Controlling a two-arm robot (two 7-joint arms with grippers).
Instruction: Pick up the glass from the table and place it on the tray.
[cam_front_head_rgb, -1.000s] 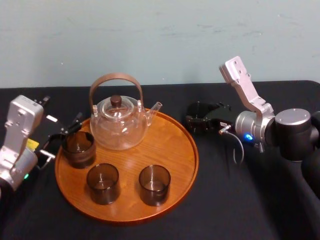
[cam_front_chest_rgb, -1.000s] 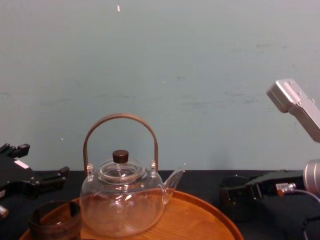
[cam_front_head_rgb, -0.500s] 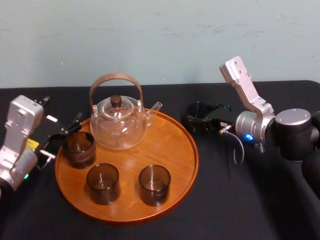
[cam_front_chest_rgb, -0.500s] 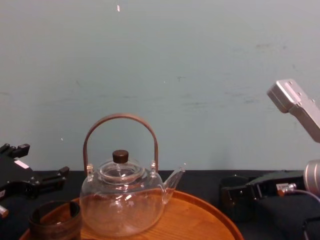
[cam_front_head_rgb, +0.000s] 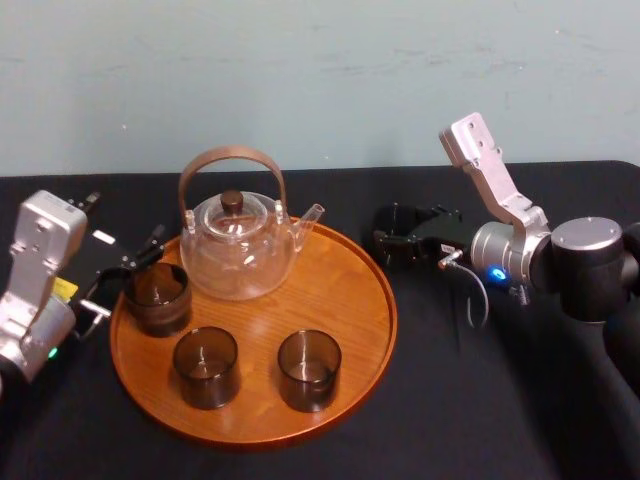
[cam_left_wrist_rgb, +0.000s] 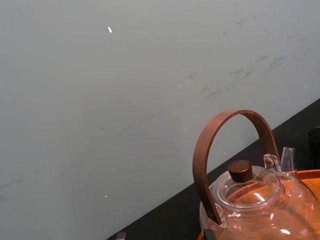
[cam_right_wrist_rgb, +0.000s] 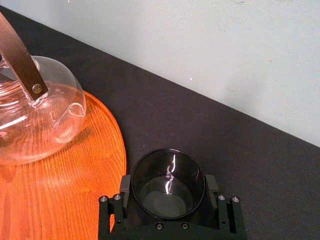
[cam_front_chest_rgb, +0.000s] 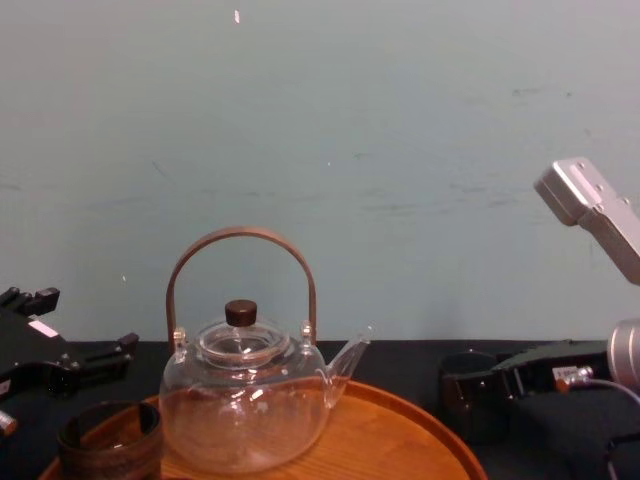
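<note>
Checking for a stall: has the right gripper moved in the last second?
No. In the head view the right gripper, around the glass, keeps the same gap from the tray's rim. The left gripper waits at the tray's left edge.

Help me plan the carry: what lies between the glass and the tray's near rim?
Nothing but a bare strip of the table and its black cloth separates the glass from the tray, seen in the right wrist view.

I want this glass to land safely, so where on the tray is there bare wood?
The tray is bare on its right, bordered by the teapot spout, the right-hand tumbler and the rim. Its left is crowded: ribbed cup, teapot, other tumbler, left gripper alongside. The right gripper holds the glass just beyond that rim.
</note>
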